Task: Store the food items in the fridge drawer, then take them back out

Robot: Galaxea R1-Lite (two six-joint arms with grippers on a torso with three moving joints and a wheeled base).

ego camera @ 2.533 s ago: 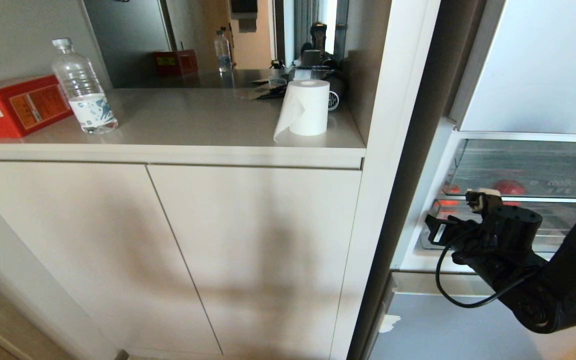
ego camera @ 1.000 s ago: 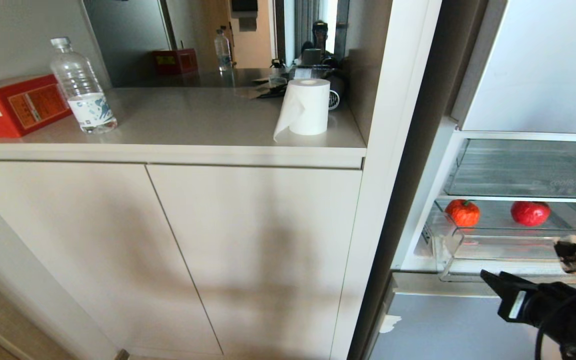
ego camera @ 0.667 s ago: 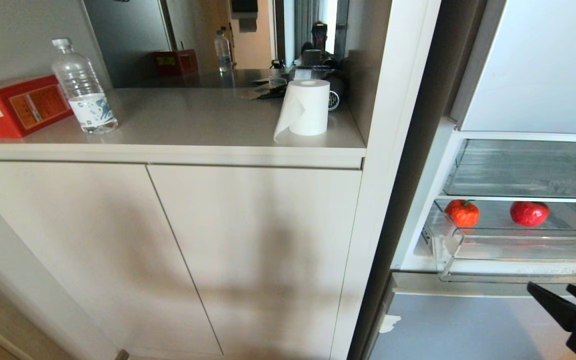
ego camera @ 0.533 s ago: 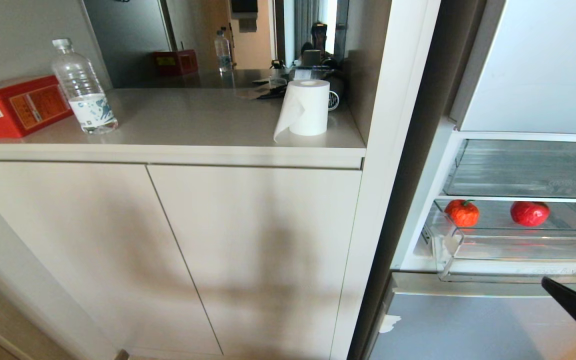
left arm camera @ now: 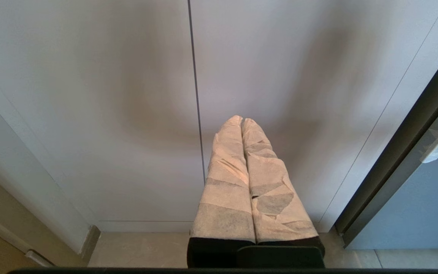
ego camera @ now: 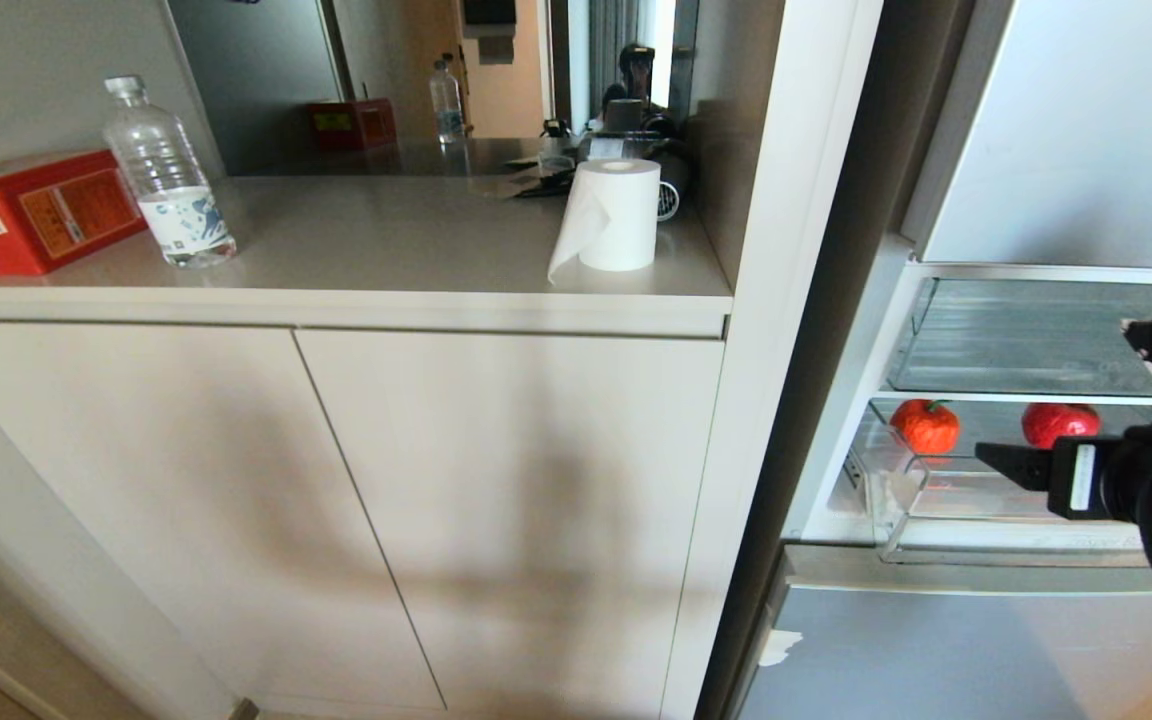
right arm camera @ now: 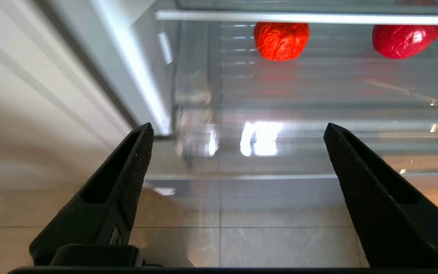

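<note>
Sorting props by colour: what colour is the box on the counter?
The box is red with an orange label, clearest in the head view.

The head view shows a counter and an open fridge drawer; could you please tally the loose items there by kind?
Red food pieces in the fridge drawer: 2, a ribbed pumpkin and a smoother red piece
Plastic bottles: 1
Red boxes: 1
Paper rolls: 1
Dark objects behind the paper roll: at least 1
Total: at least 6
</note>
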